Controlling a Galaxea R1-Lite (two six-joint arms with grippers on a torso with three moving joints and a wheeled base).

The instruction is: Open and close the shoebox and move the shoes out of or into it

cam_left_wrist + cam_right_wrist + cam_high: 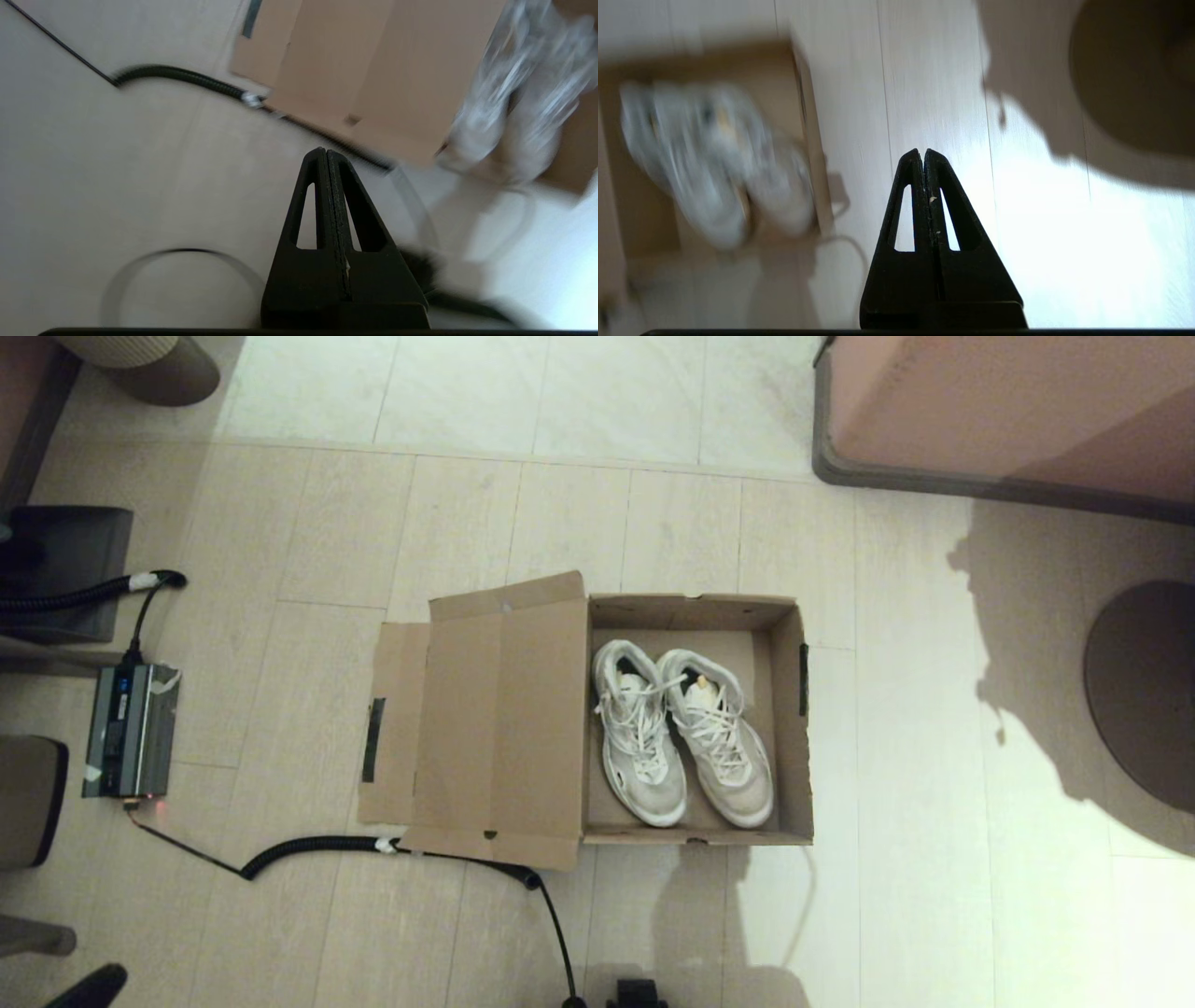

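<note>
Left gripper (326, 151): pressed together on nothing, held above the floor well left of the lid's front corner.
Right gripper (923, 151): likewise clenched and empty, over bare floor at 3 o'clock of the box.
Shoebox (789, 709): centred on the floor, lid flap (495, 719) laid flat at 9 o'clock.
Shoes (681, 733): side by side inside, toes towards 6 o'clock.
Step advised: fingers should be parted first, then one shoe gripped at the collar and lifted straight up.
Coiled cable (317, 847): touching the lid's front edge; best avoided.

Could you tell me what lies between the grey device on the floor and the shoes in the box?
In the head view, bare floor, then the shoebox's opened lid flap, lie between the grey device and the shoes.
</note>
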